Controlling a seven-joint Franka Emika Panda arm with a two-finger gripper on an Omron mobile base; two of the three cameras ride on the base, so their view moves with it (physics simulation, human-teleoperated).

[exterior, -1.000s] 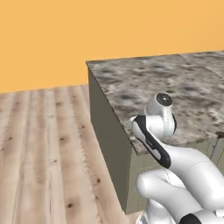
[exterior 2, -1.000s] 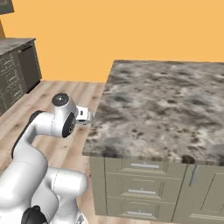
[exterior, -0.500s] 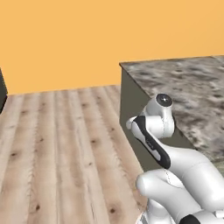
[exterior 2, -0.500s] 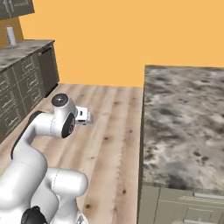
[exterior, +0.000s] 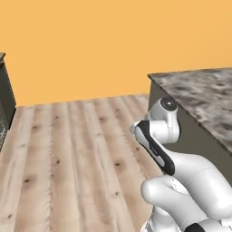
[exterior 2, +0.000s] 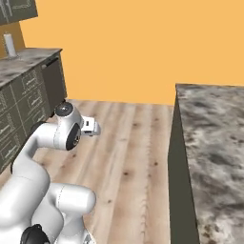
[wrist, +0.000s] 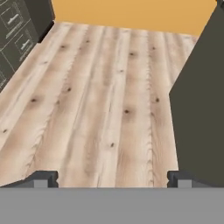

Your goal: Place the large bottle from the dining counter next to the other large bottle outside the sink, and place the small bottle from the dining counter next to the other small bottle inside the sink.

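The dining counter (exterior: 204, 90), mottled grey-brown stone on a dark greenish base, stands at the right of the left base view. In the right base view the dining counter (exterior 2: 214, 143) shows a bare top. Its dark side wall (wrist: 201, 96) fills the right of the hand view. My arm is folded close to the base, with the hand (exterior 2: 90, 127) pointing over the floor. My gripper (wrist: 111, 178) is open, its fingertips (wrist: 43, 177) wide apart, nothing between them. The bottles and the sink are out of view.
Light wooden floor (exterior: 68, 154) stretches left of the counter to an orange wall (exterior 2: 124, 43). Dark cabinets under a stone top (exterior 2: 28, 86) line the left side, with a white cylinder (exterior 2: 9, 44) standing on it. Those cabinets (wrist: 17, 30) also show top left in the hand view.
The whole picture has shifted: the base has turned left, so the dining counter slides right and the left cabinets come in. The arm keeps its folded pose, jaws still open.
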